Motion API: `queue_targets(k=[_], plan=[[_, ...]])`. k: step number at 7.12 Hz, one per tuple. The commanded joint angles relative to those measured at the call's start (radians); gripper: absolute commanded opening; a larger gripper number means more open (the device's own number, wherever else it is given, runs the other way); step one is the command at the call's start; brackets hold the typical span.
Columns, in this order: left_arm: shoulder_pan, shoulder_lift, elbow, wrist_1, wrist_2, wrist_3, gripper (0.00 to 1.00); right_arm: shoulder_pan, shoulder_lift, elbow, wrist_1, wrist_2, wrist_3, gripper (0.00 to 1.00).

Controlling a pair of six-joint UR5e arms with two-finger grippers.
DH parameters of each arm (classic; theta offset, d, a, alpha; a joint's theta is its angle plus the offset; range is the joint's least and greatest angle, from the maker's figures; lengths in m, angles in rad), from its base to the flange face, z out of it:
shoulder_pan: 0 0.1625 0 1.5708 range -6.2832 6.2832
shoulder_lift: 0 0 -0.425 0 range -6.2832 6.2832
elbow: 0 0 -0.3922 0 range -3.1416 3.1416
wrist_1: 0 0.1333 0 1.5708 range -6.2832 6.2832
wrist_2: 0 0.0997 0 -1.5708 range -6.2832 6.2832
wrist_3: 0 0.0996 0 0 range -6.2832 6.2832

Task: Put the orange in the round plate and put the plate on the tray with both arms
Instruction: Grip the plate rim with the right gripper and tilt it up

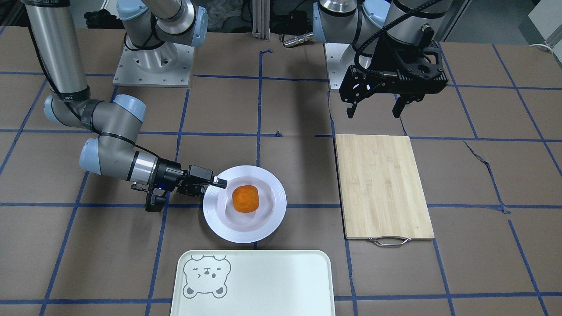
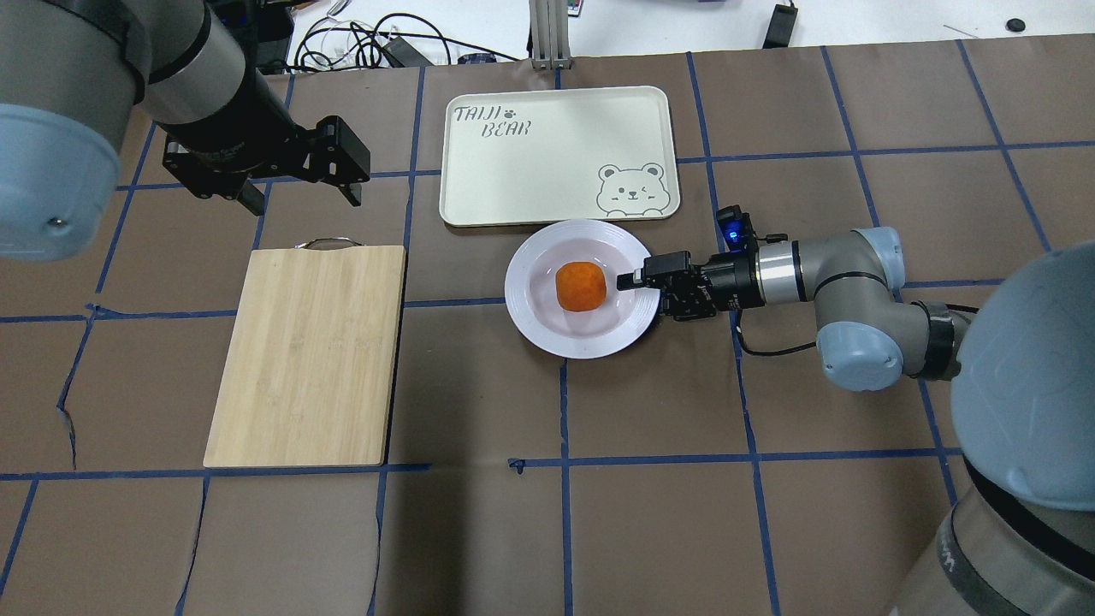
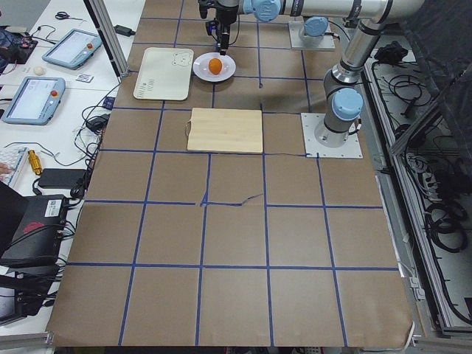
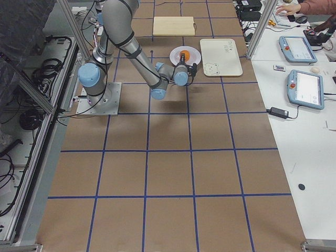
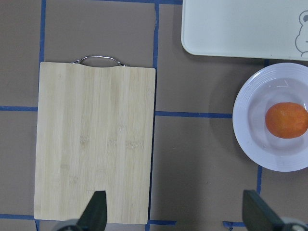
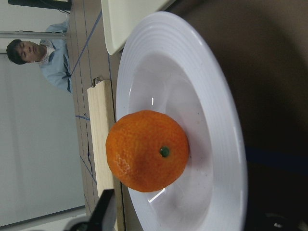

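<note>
The orange (image 1: 246,198) (image 2: 581,286) lies in the sunken centre of the round white plate (image 1: 246,236) (image 2: 582,346), which rests on the table just before the tray (image 1: 272,281) (image 2: 556,154). My right gripper (image 1: 219,184) (image 2: 629,281) lies sideways at the plate's rim, open. One finger (image 6: 102,211) reaches over the rim and the other sits low by the table. In the right wrist view the orange (image 6: 147,151) covers only part of the plate (image 6: 221,120). My left gripper (image 1: 373,107) (image 2: 304,201) hangs open and holds nothing, above the table near the board.
A bamboo cutting board (image 1: 382,184) (image 2: 308,355) with a metal handle lies flat beside the plate. A person (image 6: 43,55) sits past the table's far edge. Tablets (image 4: 302,86) and cables lie on the side bench.
</note>
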Motion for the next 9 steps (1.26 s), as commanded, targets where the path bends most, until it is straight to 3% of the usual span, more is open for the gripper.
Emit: queue_targets(k=[1, 2, 3, 6, 8, 9], plan=[[0.000, 0.000, 0.001, 0.000, 0.001, 0.000, 1.00, 0.001, 0.000, 0.001, 0.001, 0.000, 0.000, 0.27], [0.000, 0.002, 0.001, 0.000, 0.001, 0.000, 1.00, 0.001, 0.000, -0.001, 0.001, 0.006, 0.000, 0.11], [0.000, 0.002, 0.001, 0.000, 0.001, 0.000, 1.00, 0.001, 0.000, -0.001, 0.001, 0.004, 0.000, 0.03], [0.000, 0.005, 0.001, -0.001, 0.002, 0.000, 1.00, -0.001, -0.014, -0.008, 0.059, 0.017, 0.010, 0.00], [-0.002, 0.005, -0.001, -0.006, 0.004, 0.001, 1.00, -0.004, -0.069, -0.021, 0.061, 0.021, 0.135, 0.00], [-0.003, 0.005, -0.001, -0.007, 0.004, 0.001, 1.00, -0.002, -0.077, -0.082, 0.058, 0.058, 0.227, 0.00]])
